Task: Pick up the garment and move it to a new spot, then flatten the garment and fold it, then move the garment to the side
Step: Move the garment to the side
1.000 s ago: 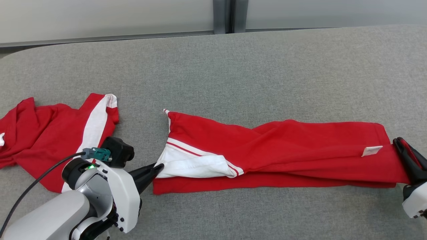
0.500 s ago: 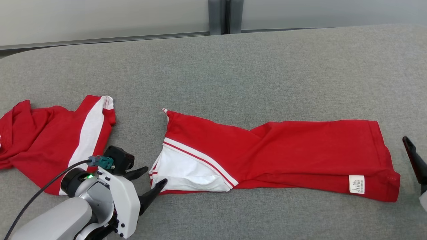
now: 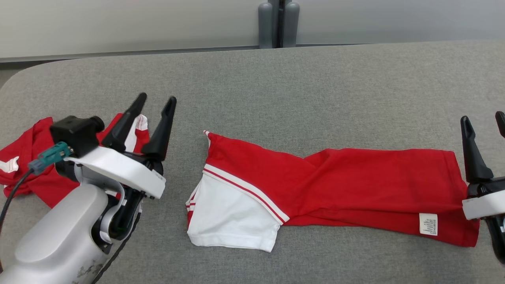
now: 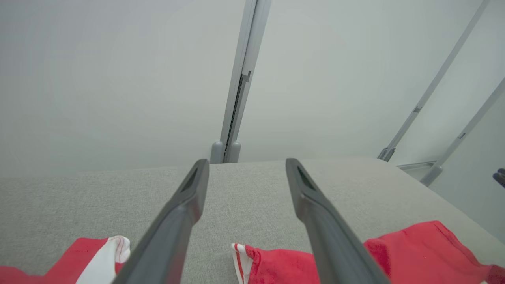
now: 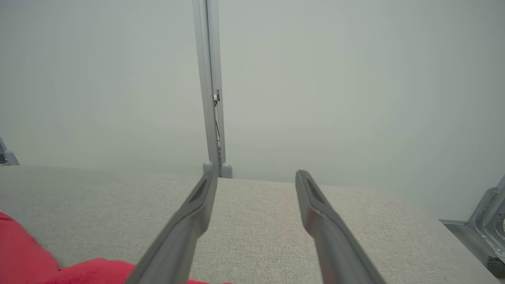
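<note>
A red garment (image 3: 335,185) lies folded in a long band across the middle of the grey table (image 3: 276,79), its white sleeve (image 3: 229,217) at the left end and a white label (image 3: 428,224) near the right end. My left gripper (image 3: 157,98) stands open above the table left of the sleeve, fingers pointing level toward the back wall, holding nothing. My right gripper (image 3: 482,116) is open just past the garment's right hem. In the left wrist view the open left gripper (image 4: 246,162) has the garment (image 4: 418,252) low on the right. In the right wrist view the open right gripper (image 5: 256,173) has the garment's red cloth (image 5: 23,252) at lower left.
A second red and white garment (image 3: 27,157) lies crumpled at the table's left edge, partly behind my left arm, and appears in the left wrist view as cloth (image 4: 98,256) at lower left. A pale wall with a grey post (image 3: 278,23) backs the table. Bare grey surface stretches behind the garment.
Both grippers let go of the garment, opened and lifted away from its ends. The cloth settled flat, with the white sleeve spread out. The head camera has also shifted slightly.
</note>
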{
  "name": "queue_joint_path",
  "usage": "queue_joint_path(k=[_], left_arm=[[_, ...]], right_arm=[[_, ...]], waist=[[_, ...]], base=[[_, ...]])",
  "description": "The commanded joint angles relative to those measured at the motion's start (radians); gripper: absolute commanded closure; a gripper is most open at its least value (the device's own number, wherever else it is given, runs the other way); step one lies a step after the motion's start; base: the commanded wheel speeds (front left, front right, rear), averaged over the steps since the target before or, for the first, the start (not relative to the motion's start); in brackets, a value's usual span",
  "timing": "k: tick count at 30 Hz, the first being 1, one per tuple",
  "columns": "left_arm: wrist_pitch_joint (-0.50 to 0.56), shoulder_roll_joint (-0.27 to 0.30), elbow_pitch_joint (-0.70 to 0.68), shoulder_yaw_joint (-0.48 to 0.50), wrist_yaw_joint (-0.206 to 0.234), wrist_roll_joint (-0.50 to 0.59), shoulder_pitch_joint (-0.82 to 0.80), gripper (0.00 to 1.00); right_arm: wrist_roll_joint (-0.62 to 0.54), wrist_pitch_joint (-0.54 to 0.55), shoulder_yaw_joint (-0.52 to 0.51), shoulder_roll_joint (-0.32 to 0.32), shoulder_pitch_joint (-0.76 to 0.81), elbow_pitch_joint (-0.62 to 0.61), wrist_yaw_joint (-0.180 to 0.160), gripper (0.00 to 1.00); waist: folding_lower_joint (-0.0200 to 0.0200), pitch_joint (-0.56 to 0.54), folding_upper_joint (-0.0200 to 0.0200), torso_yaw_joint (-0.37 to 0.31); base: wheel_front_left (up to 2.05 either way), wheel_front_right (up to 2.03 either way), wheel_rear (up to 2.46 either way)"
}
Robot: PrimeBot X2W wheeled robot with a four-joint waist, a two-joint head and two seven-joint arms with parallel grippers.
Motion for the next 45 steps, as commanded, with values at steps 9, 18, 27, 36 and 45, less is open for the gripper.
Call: queue_joint_path(k=[9, 18, 27, 36, 45], left_arm=[[-0.013, -0.201, -0.066, 0.393, -0.003, 0.325, 0.184, 0.00], [-0.014, -0.412, -0.038, 0.598, -0.141, 0.573, 0.367, 0.00], [-0.013, -0.462, 0.008, 0.667, -0.219, 0.667, 0.377, 0.00], [-0.013, -0.470, 0.036, 0.681, -0.239, 0.673, 0.357, 0.00], [-0.013, -0.471, 0.042, 0.682, -0.243, 0.665, 0.336, 0.00]], right_arm=[[-0.125, -0.006, -0.077, 0.144, 0.090, -0.126, 0.000, 0.00], [-0.176, -0.006, -0.129, 0.235, 0.151, -0.110, 0.000, 0.00], [-0.203, -0.004, -0.321, 0.308, 0.156, 0.101, 0.000, 0.00], [-0.196, 0.000, -0.399, 0.340, 0.100, 0.314, 0.000, 0.00], [-0.129, 0.012, -0.292, 0.327, 0.042, 0.423, 0.000, 0.00]], waist=[[0.0000, -0.013, -0.0001, 0.030], [0.0000, -0.021, -0.0001, 0.048], [0.0000, -0.007, -0.0001, 0.060], [0.0000, 0.011, -0.0001, 0.051], [0.0000, 0.029, -0.0001, 0.046]], base=[[0.00, 0.00, 0.00], [0.00, 0.00, 0.00], [0.00, 0.00, 0.00], [0.00, 0.00, 0.00], [0.00, 0.00, 0.00]])
